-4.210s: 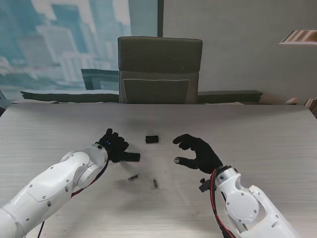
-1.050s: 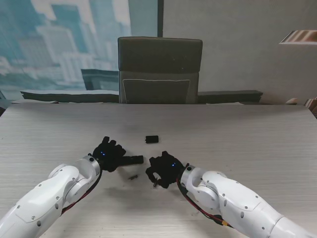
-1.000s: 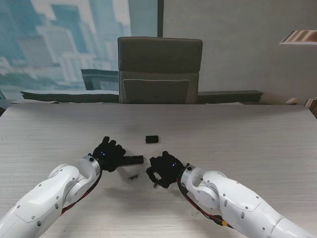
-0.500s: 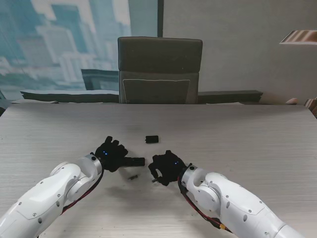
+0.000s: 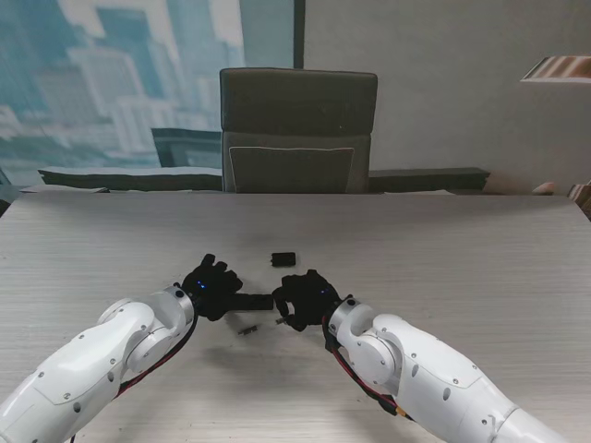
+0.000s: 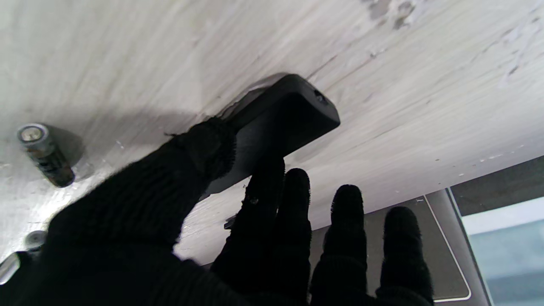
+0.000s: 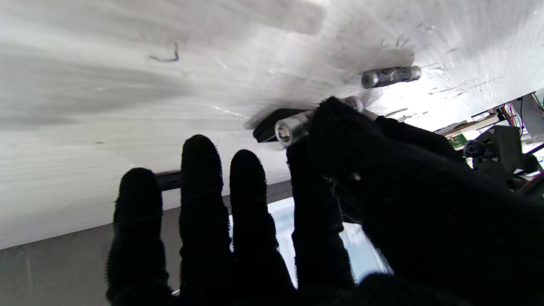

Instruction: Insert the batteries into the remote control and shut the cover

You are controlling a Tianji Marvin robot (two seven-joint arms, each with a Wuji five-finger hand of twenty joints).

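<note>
The black remote control (image 5: 256, 301) lies low over the table, and my left hand (image 5: 211, 287) is part open around its left end. In the left wrist view the thumb and index finger pinch the remote (image 6: 293, 114). My right hand (image 5: 300, 300) sits at the remote's free end, shut on a silver battery (image 7: 292, 127) pinched between thumb and index finger. That battery's tip is right beside the remote's end (image 7: 267, 125); contact cannot be told. A second battery (image 5: 247, 329) lies loose on the table nearer to me, seen also as battery (image 6: 44, 155) and battery (image 7: 391, 76). The black cover (image 5: 283, 259) lies farther away.
An office chair (image 5: 297, 129) stands behind the table's far edge. The pale wood-grain table (image 5: 462, 258) spreads wide to both sides of my hands.
My right hand lifted a battery off the table and moved away from me and left, up to the remote's end. My left hand shifted slightly right with the remote.
</note>
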